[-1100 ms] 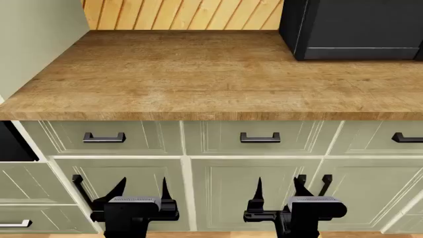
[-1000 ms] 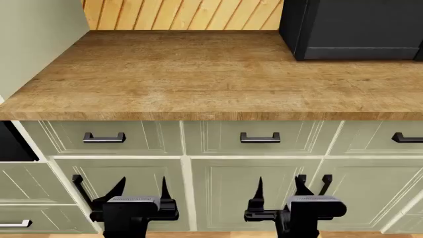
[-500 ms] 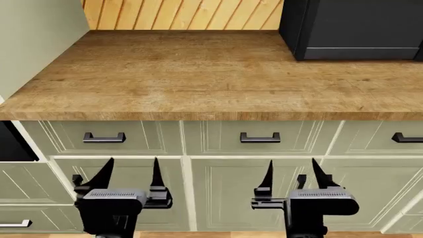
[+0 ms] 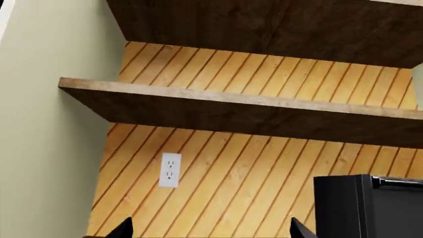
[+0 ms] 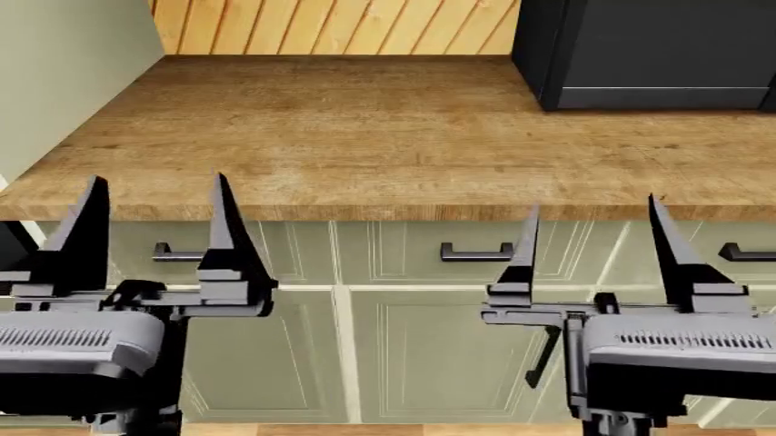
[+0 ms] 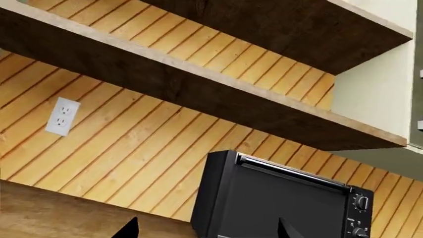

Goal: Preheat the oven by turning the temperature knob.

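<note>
Reaching the oven (image 5: 24, 263), barely visible at the far left below the countertop (image 5: 363, 136), means turning leftward first; left gripper (image 5: 152, 227) and right gripper (image 5: 594, 245) are spread wide, holding nothing.

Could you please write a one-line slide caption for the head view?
Both open grippers, left gripper and right gripper, raised before the wooden countertop; black appliance sits at its far right.

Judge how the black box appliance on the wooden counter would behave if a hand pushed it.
The matte black box appliance looks broad and flat-based, so it would probably slide rather than tip. Its bulk suggests weight, and the wooden countertop looks smooth enough to let it slide.
</note>
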Motion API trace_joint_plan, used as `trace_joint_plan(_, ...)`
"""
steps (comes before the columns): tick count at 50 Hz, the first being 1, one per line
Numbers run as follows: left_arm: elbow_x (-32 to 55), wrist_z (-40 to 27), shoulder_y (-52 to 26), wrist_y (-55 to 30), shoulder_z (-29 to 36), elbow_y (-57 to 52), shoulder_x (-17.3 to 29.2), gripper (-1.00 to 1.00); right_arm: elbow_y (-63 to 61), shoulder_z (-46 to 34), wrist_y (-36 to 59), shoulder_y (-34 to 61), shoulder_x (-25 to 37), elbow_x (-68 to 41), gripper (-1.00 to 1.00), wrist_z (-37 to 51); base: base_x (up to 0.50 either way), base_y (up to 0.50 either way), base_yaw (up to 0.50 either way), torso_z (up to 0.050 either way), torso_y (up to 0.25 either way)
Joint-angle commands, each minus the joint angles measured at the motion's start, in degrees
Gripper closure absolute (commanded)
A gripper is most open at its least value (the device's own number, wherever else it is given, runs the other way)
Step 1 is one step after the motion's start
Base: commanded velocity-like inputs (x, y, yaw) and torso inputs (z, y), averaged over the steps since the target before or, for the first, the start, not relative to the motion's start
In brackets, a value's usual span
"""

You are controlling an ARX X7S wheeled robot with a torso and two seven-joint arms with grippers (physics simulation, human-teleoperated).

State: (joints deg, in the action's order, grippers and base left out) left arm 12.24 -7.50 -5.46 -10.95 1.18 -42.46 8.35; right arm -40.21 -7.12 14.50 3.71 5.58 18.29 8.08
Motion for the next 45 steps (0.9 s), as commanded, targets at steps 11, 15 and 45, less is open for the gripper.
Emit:
trace_joint_plan(11,4.3,-3.5,-10.0,-5.7,-1.8,-11.6,1.6,-1.0,-18.3,-1.3,10.4,8.6,1.2,2.9,-1.0,-5.1,0.0,0.0,0.0,0.0,0.0)
trace_joint_plan(15,5.4,-4.1,-10.1,-6.5,-2.2,-13.8,2.1,-1.0,-19.3,-1.7,9.5,7.9,1.0,2.8,-1.0,-6.1,0.0,0.29,0.0,0.0,0.0)
trace_joint_plan(45,5.5,-5.9,-9.8,-5.2,-1.2,-13.3,4.0,-1.0,-18.3,-0.8,8.0,7.4,1.2,2.0,-1.0,-6.3,0.0,0.5,0.0,0.0,0.0)
